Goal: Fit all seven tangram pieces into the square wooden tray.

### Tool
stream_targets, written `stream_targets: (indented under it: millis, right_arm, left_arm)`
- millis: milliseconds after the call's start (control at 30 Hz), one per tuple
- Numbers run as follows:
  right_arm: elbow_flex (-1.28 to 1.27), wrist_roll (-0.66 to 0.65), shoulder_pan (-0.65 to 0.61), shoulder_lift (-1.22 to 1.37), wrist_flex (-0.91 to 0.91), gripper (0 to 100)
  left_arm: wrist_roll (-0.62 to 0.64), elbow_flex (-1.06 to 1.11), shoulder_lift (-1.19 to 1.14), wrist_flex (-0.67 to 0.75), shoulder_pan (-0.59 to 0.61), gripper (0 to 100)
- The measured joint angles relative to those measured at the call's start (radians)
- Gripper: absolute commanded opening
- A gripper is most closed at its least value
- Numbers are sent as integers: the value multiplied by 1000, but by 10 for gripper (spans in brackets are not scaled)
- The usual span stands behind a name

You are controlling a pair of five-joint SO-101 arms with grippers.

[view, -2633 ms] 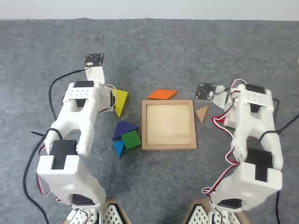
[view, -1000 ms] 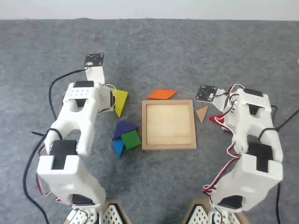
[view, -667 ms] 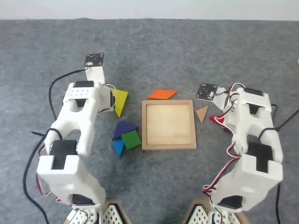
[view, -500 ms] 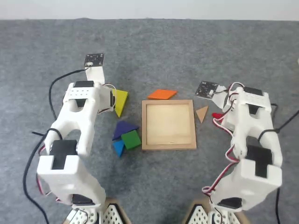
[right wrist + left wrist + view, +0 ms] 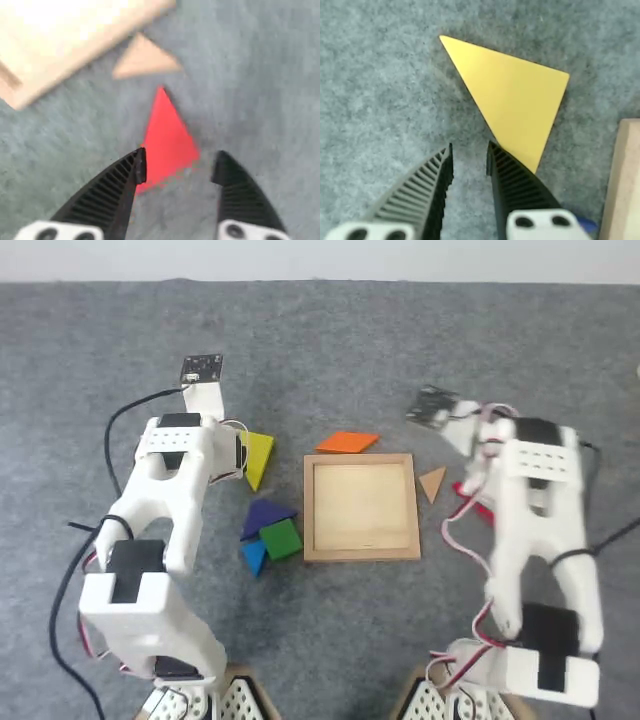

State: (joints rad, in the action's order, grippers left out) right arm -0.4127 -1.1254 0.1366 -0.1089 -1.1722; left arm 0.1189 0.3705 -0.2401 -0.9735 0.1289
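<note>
The square wooden tray lies flat at the middle of the grey worktop, its inside showing bare wood. All seven tangram pieces lie outside it.

At 12 o'clock from the tray, just beside its far rim, lies the orange parallelogram. At 2 o'clock, just off the right rim, is the small tan triangle. Beyond that, toward 3 o'clock, is the red triangle, partly hidden under the right arm. At 10 o'clock, apart from the tray, lies the yellow triangle.

At 9 o'clock, three pieces sit in a tight cluster. The purple triangle is farthest from the arm bases. The green square is just beside the tray's left rim. The blue triangle is at 8 o'clock.

In the right wrist view, the right gripper is spread wide over the broad end of the red triangle, one finger to each side. The tan triangle and a corner of the tray lie beyond the red triangle's tip. Whether the fingers touch the red piece cannot be told.

In the left wrist view, the left gripper has only a narrow gap between its fingers, and nothing is held in it. One fingertip sits at a corner of the yellow triangle, and the other is over bare worktop.
</note>
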Motion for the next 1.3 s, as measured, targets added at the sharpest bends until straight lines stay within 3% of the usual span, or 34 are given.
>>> stream_targets:
  millis: [133,400,667,933,1100,1300]
  right_arm:
    - [-83,11,48,0,14,308]
    - [-249,209,0,0,189,307]
    - [-261,213,-3,11,227,307]
    - [-203,199,-3,178,267,306]
    - [-169,199,0,204,272,241]
    - [-155,193,3,206,284,335]
  left_arm:
    - [0,0,0,0,-2,111]
    - [0,0,0,0,-3,111]
    - [0,0,0,0,-3,111]
    - [0,0,0,0,-3,111]
    - [0,0,0,0,-3,111]
    - [0,0,0,0,-3,111]
